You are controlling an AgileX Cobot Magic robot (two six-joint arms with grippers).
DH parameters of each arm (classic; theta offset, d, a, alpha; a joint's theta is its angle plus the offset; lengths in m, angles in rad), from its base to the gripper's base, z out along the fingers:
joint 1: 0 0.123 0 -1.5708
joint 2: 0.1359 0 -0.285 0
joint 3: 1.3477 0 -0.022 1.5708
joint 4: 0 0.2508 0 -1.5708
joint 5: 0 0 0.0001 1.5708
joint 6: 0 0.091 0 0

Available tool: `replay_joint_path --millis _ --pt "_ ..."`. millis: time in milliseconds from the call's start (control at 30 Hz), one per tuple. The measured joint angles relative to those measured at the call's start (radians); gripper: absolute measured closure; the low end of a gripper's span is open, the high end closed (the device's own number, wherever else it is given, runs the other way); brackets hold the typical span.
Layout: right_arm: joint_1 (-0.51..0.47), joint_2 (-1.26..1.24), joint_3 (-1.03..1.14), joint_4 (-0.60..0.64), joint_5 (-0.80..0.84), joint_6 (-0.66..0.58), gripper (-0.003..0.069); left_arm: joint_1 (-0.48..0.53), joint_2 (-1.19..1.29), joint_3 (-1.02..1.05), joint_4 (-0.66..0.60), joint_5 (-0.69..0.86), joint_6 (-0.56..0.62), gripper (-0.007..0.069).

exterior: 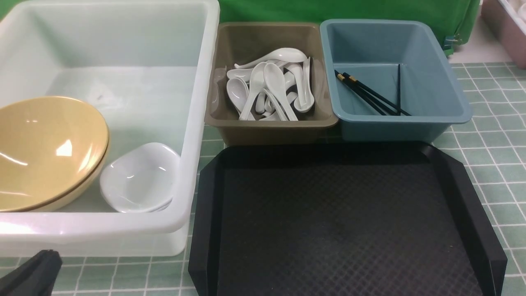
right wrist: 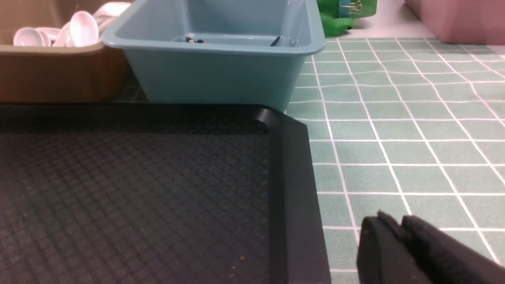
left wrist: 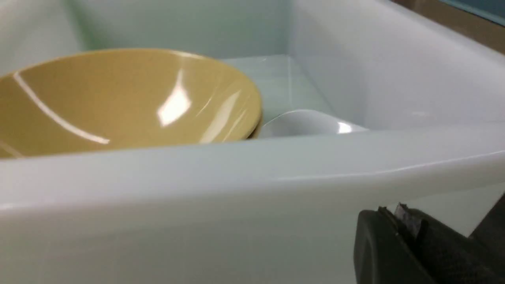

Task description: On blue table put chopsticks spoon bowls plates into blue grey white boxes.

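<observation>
The white box [exterior: 197, 123] at the left holds stacked yellow bowls [exterior: 45, 152] and white plates [exterior: 139, 179]; they also show in the left wrist view, bowls [left wrist: 118, 102], plates [left wrist: 303, 122]. The grey box [exterior: 230, 119] holds several white spoons [exterior: 271, 86]. The blue box [exterior: 435, 82] holds black chopsticks [exterior: 370, 94]. My left gripper [left wrist: 398, 225] is shut and empty, low outside the white box's near wall [left wrist: 197, 221]; it shows at the front view's lower left corner [exterior: 37, 271]. My right gripper [right wrist: 394, 228] is shut and empty, over the tablecloth beside the black tray's right edge.
A black tray [exterior: 341, 226] with nothing on it lies in front of the grey and blue boxes. A green checked tablecloth [exterior: 489, 156] covers the table. A pink bin [exterior: 505, 24] stands at the far right. Green cloth [exterior: 370, 12] hangs behind the boxes.
</observation>
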Motion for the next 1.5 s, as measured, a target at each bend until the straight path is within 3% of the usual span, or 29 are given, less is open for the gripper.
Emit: replay_joint_path --millis 67,133,1500 --pt "0.000 0.000 0.000 0.000 0.000 0.000 0.0559 0.003 -0.001 0.000 0.083 0.050 -0.127 0.0623" --pt "0.000 0.000 0.000 0.000 0.000 0.000 0.0559 0.003 -0.001 -0.001 0.108 0.061 -0.154 0.0623" --pt "0.000 0.000 0.000 0.000 0.000 0.000 0.0533 0.003 -0.001 -0.001 0.076 0.062 -0.126 0.0623"
